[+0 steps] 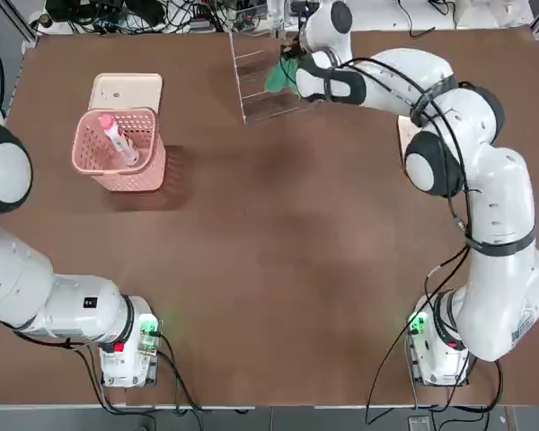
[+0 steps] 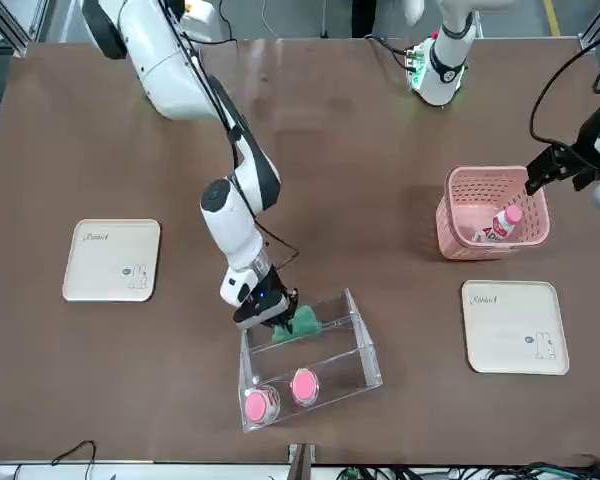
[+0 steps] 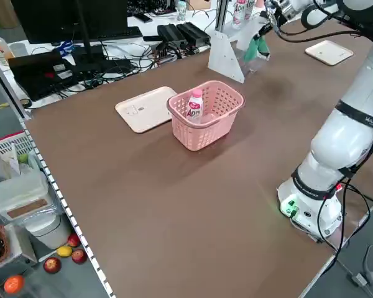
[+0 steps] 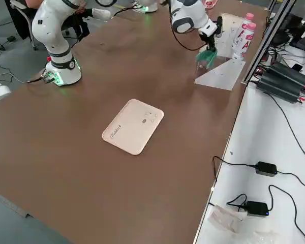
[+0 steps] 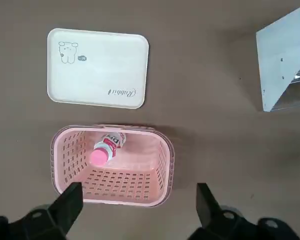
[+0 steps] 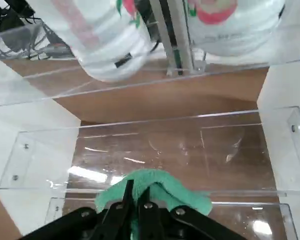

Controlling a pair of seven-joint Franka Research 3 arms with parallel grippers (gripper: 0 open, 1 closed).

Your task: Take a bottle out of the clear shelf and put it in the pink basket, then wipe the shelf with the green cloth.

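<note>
Two arms share the brown surface [image 1: 278, 242], and the step in hand looks like the wiping. At about twelve o'clock in the top view stands the clear shelf [image 2: 315, 355], two pink-capped bottles on its rear tier; the pink basket [image 1: 119, 151] sits at about ten o'clock with the bottle [image 1: 119, 139] already leaning inside, a cream tray [image 1: 126, 92] just beyond it. The right hand [image 2: 277, 318] is pinched tight on the green cloth [image 6: 152, 192], held just over a front tier. To wipe well, I judge it should press the cloth flat on the step and sweep wall to wall, keeping clear of the standing bottles. The left hand [image 5: 135, 200] hangs wide and empty above the basket. Legible writing: "Rabbit" on the tray; the bottle's red lettering reads roughly "Apr", not surely.
</note>
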